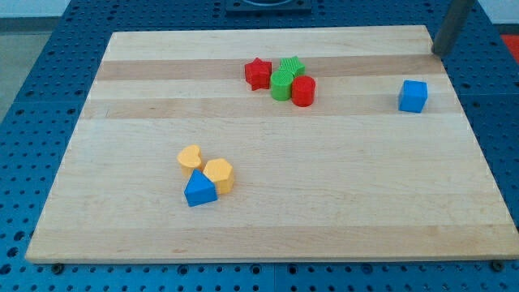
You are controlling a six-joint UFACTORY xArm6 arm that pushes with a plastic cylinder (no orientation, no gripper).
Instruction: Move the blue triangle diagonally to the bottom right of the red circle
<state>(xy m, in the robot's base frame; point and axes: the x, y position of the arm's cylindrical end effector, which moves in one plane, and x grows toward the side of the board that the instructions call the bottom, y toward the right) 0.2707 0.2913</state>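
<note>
Rod: a straight dark rod comes down at the view's top right; there is no claw on it to spread or pinch, so it holds nothing.
My tip (439, 52): it rests at the far right corner of the wooden board (324, 203), touching no block.
Blue cube (413, 96): the nearest block, just below my tip and slightly to its left.
Red circle (302, 91): well to the left of my tip and a little lower, pressed against the green blocks.
Green blocks: a round one (280, 84) and a star-like one (291, 66), both left of my tip, huddled together.
Red star (258, 74): farthest left of that cluster.
Blue triangle (199, 191): far from my tip, down and to the left, touching the yellow hexagon (219, 173).
Yellow heart (190, 157): just above the triangle, equally far from my tip.
</note>
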